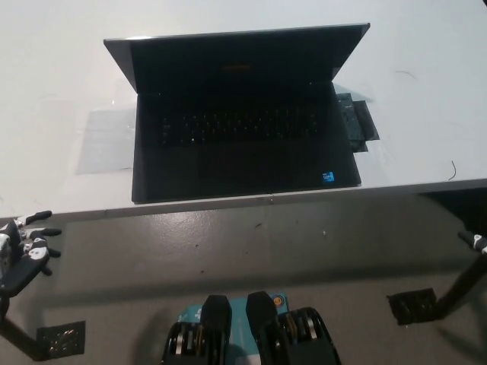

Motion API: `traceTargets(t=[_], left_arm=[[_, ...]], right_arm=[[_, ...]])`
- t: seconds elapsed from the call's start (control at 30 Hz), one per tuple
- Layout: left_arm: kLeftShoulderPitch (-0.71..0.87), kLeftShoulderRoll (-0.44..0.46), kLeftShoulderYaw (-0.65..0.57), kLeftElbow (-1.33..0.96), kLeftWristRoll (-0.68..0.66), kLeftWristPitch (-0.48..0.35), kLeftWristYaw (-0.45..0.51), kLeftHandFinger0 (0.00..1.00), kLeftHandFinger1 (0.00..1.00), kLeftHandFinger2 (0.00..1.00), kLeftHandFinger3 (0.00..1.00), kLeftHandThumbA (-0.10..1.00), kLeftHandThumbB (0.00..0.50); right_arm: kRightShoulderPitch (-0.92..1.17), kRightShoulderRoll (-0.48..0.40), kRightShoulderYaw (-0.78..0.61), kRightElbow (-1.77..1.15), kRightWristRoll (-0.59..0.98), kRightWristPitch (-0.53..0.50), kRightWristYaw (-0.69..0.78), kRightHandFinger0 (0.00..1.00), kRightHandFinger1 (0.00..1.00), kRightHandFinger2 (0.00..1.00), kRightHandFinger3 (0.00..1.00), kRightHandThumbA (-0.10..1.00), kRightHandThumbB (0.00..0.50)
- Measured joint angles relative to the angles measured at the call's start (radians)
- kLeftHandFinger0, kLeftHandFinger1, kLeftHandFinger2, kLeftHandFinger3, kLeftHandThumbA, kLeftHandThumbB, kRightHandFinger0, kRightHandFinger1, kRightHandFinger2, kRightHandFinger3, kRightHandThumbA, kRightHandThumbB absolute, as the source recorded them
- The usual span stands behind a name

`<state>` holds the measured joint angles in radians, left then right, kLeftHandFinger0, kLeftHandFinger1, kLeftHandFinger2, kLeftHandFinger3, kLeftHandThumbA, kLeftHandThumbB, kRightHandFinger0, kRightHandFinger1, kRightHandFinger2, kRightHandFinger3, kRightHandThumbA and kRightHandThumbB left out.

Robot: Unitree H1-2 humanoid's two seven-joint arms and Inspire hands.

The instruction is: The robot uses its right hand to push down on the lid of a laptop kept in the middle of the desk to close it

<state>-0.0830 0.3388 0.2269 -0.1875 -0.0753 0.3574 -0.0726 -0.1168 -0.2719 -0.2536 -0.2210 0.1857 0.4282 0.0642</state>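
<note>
- While nothing has touched the lid yet, both hands sit low and near the robot, the left one right at the desk edge: the white left hand (23, 247) rests at the lower left with its fingers spread and holding nothing.
- At the far right edge only a sliver of the black right hand (473, 242) shows, so whether it is released or clenched cannot be told.
- Beyond the hands, the front edge of the white desk top (426, 91) runs across the view, and the open black slab-shaped laptop (243, 152) lies in its middle, with its base close to that edge.
- Further on, the keyboard deck is dark, with a small blue sticker (327, 179) at its right front corner.
- Farthest away, the laptop's thin black lid (236, 53) stands raised, leaning back from the robot.
- To do the push well, the right hand likely needs to rise over the desk, reach past the keyboard, and press on the lid's top edge (236, 34) near its centre.
- Pressing off-centre could twist the hinge or slide the whole laptop.
- A slow, even press should keep the base from skidding.
</note>
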Motion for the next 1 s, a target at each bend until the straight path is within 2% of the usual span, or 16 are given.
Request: traceTargets(t=[0.03, 0.1, 0.13, 0.23, 0.27, 0.4, 0.47, 0.57, 0.63, 0.67, 0.77, 0.8, 0.9, 0.97, 1.0], left_arm=[[0.0, 0.0, 0.001, -0.001, -0.001, 0.002, -0.001, 0.36, 0.45, 0.61, 0.75, 0.11, 0.016], [0.0, 0.0, 0.003, -0.005, -0.003, 0.006, -0.002, 0.35, 0.44, 0.6, 0.75, 0.11, 0.014], [-0.001, 0.0, 0.003, -0.006, -0.004, 0.008, -0.002, 0.34, 0.43, 0.59, 0.75, 0.12, 0.012], [-0.001, 0.001, 0.004, -0.007, -0.005, 0.009, -0.002, 0.34, 0.44, 0.62, 0.77, 0.13, 0.004], [-0.001, 0.001, 0.004, -0.007, -0.005, 0.009, -0.003, 0.36, 0.46, 0.62, 0.76, 0.13, 0.001], [-0.001, 0.001, 0.004, -0.008, -0.007, 0.009, -0.003, 0.38, 0.48, 0.63, 0.74, 0.1, 0.0], [-0.001, 0.002, 0.004, -0.008, -0.007, 0.01, -0.004, 0.41, 0.5, 0.65, 0.76, 0.13, 0.0], [0.0, 0.007, 0.004, -0.007, -0.006, 0.01, -0.006, 0.4, 0.5, 0.64, 0.75, 0.13, 0.002], [-0.001, 0.01, 0.004, -0.007, -0.006, 0.009, -0.008, 0.38, 0.48, 0.63, 0.75, 0.13, 0.005], [0.0, 0.012, 0.004, -0.007, -0.005, 0.01, -0.008, 0.37, 0.48, 0.63, 0.74, 0.13, 0.005], [0.001, 0.016, 0.004, -0.008, -0.005, 0.01, -0.008, 0.37, 0.47, 0.62, 0.75, 0.12, 0.0], [0.001, 0.016, 0.004, -0.008, -0.005, 0.01, -0.009, 0.38, 0.48, 0.63, 0.76, 0.12, 0.0], [0.002, 0.016, 0.004, -0.008, -0.006, 0.01, -0.01, 0.39, 0.49, 0.63, 0.77, 0.11, 0.0], [0.002, 0.018, 0.004, -0.008, -0.005, 0.009, -0.012, 0.39, 0.49, 0.63, 0.76, 0.11, 0.0], [0.004, 0.02, 0.004, -0.008, -0.005, 0.009, -0.013, 0.39, 0.49, 0.63, 0.76, 0.11, 0.0]], right_arm=[[-0.002, 0.004, -0.005, -0.005, -0.001, 0.006, -0.008, 1.0, 1.0, 1.0, 1.0, 1.0, 0.256], [-0.009, 0.01, -0.015, -0.014, 0.0, 0.018, -0.024, 1.0, 1.0, 1.0, 1.0, 1.0, 0.258], [-0.014, 0.01, -0.018, -0.017, 0.001, 0.021, -0.033, 1.0, 1.0, 1.0, 1.0, 1.0, 0.22], [-0.046, -0.008, -0.027, -0.027, 0.0, 0.028, -0.052, 1.0, 1.0, 1.0, 1.0, 1.0, 0.199], [-0.061, -0.02, -0.027, -0.029, 0.0, 0.029, -0.055, 1.0, 1.0, 1.0, 1.0, 1.0, 0.228], [-0.162, -0.085, -0.019, -0.042, -0.002, 0.036, -0.076, 1.0, 1.0, 1.0, 1.0, 1.0, 0.27], [-0.216, -0.11, 0.0, -0.043, -0.002, 0.038, -0.086, 1.0, 1.0, 1.0, 1.0, 1.0, 0.274], [-0.297, -0.142, 0.052, -0.041, -0.002, 0.041, -0.095, 1.0, 1.0, 1.0, 1.0, 1.0, 0.289], [-0.357, -0.163, 0.086, -0.041, -0.003, 0.042, -0.099, 1.0, 1.0, 1.0, 1.0, 1.0, 0.286], [-0.385, -0.173, 0.106, -0.04, -0.006, 0.042, -0.099, 1.0, 1.0, 1.0, 1.0, 1.0, 0.261], [-0.475, -0.199, 0.169, -0.032, -0.011, 0.044, -0.097, 1.0, 1.0, 1.0, 1.0, 1.0, 0.282], [-0.499, -0.204, 0.184, -0.026, -0.012, 0.044, -0.096, 1.0, 1.0, 1.0, 1.0, 1.0, 0.305], [-0.581, -0.207, 0.225, 0.014, -0.018, 0.044, -0.093, 1.0, 1.0, 1.0, 1.0, 1.0, 0.299], [-0.619, -0.204, 0.241, 0.041, -0.021, 0.044, -0.09, 1.0, 1.0, 1.0, 1.0, 1.0, 0.326], [-0.639, -0.199, 0.249, 0.06, -0.023, 0.044, -0.088, 1.0, 1.0, 1.0, 1.0, 1.0, 0.313]])
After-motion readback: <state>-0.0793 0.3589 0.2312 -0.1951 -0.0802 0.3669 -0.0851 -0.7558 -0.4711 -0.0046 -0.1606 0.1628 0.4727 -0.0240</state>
